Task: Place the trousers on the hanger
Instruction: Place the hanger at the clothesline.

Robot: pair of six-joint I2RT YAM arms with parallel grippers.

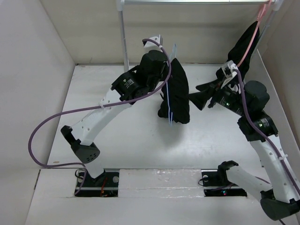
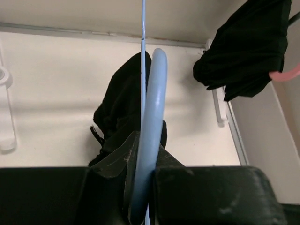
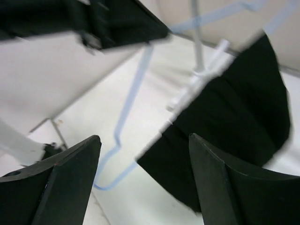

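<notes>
My left gripper [image 1: 165,75] is shut on the thick hook of the light-blue hanger [image 1: 170,105] and holds it above the table. In the left wrist view, the hanger [image 2: 151,108] is clamped between the jaws of my left gripper [image 2: 146,145]. The black trousers [image 1: 178,93] drape over the hanger in a bunched fold, seen below the hook [image 2: 122,110]. My right gripper [image 1: 198,95] is open and empty, just right of the trousers. In the right wrist view, the right gripper [image 3: 144,138] has its jaws spread before the trousers [image 3: 234,126] and the hanger's thin rod [image 3: 129,105].
A smaller black garment [image 1: 246,44] on a pink hanger [image 1: 255,35] hangs from the rail [image 1: 187,2] at the back right; it also shows in the left wrist view [image 2: 248,47]. The rail's post [image 1: 123,40] stands behind the left arm. White walls enclose the table.
</notes>
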